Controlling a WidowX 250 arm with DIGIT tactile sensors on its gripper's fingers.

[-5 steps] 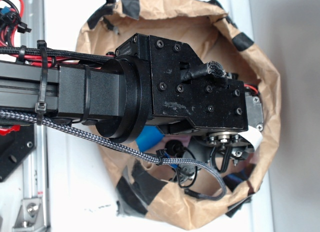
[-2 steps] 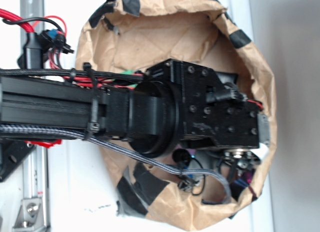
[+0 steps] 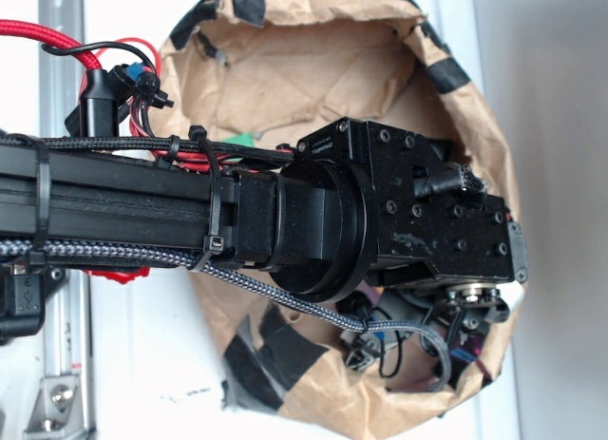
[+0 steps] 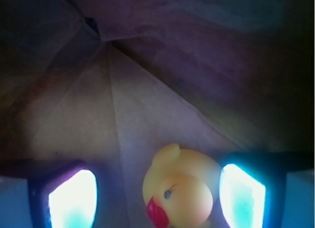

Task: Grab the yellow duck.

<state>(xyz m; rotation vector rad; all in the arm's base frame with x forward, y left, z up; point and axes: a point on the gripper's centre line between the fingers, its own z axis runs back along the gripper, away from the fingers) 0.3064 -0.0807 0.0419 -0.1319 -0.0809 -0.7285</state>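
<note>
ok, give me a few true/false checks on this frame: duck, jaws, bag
1. The small glossy yellow rubber duck lies between the two glowing fingers of the gripper. True.
2. The jaws are shut on the duck. False: they stand open, with a wide gap on the duck's left; contact on its right is unclear.
3. The duck lies on crumpled brown paper. True.
4. In the exterior view the duck is plainly visible. False: the black arm and wrist cover the middle of the taped brown paper bag.
5. The duck's beak is blue. False: it is red.
</note>
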